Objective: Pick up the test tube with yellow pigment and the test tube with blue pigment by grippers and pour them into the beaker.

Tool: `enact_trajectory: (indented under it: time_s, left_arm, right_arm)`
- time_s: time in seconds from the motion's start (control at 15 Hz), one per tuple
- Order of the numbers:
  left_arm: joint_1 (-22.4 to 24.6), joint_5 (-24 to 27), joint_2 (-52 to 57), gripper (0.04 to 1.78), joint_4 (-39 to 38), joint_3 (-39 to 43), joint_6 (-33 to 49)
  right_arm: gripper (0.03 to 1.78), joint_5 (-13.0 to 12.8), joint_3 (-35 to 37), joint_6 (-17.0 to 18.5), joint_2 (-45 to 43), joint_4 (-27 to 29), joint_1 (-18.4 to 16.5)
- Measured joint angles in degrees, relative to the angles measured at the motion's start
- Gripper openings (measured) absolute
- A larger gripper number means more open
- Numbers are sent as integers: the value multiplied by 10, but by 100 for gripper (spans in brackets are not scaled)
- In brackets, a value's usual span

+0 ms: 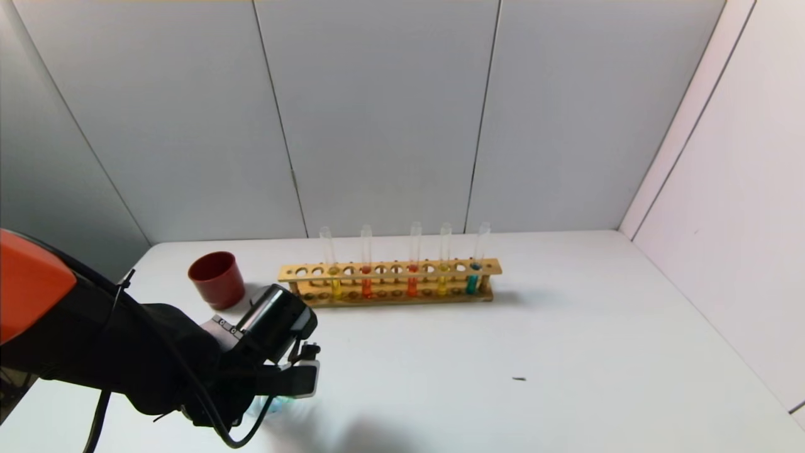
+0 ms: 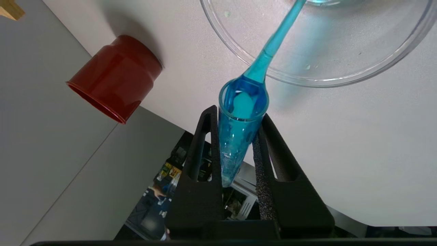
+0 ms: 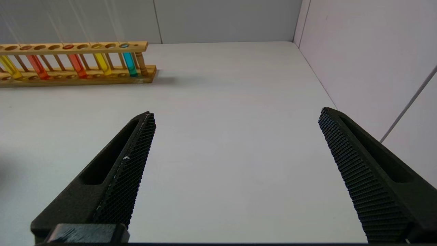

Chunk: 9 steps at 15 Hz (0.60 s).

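My left gripper (image 2: pixel 239 112) is shut on a test tube with blue pigment (image 2: pixel 235 136), tilted mouth-down over the beaker (image 2: pixel 307 82). A blue stream (image 2: pixel 280 34) runs from the tube's mouth into the beaker. In the head view the left gripper (image 1: pixel 295 377) is low at the table's front left and hides most of the beaker (image 1: pixel 270 408). Two test tubes with yellow pigment (image 1: pixel 336 286) (image 1: pixel 443 283) and another teal-blue tube (image 1: pixel 471 282) stand in the wooden rack (image 1: pixel 390 270). My right gripper (image 3: pixel 236 112) is open and empty over bare table, right of the rack.
A dark-red cup (image 1: pixel 217 279) stands left of the rack, just behind the left gripper; it also shows in the left wrist view (image 2: pixel 116 77). Two orange-red tubes (image 1: pixel 366 286) (image 1: pixel 412 284) stand in the rack. Grey walls close the back and right.
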State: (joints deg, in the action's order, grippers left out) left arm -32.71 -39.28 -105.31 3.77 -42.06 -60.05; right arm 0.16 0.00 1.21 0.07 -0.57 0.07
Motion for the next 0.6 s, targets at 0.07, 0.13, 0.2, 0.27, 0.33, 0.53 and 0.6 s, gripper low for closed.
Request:
enact_trajectory:
  time_s: [0.07, 0.13, 0.2, 0.27, 0.33, 0.53, 0.6]
  left_arm:
    - [-1, 0, 0, 33, 0, 0, 0]
    - [-1, -2, 0, 33, 0, 0, 0]
    - [-1, -4, 0, 33, 0, 2, 0]
    - [-1, -5, -1, 33, 0, 2, 0]
    - [-1, -9, -1, 33, 0, 3, 0]
    - [0, -20, -3, 33, 0, -1, -5]
    - [3, -20, -6, 33, -1, -4, -5]
  right_arm:
    - [174, 0, 0, 0, 0, 0, 0]
    - [174, 0, 0, 0, 0, 0, 0]
    - [174, 0, 0, 0, 0, 0, 0]
    - [174, 0, 0, 0, 0, 0, 0]
    - [174, 0, 0, 0, 0, 0, 0]
    - [174, 0, 0, 0, 0, 0, 0]
    - [174, 0, 0, 0, 0, 0, 0]
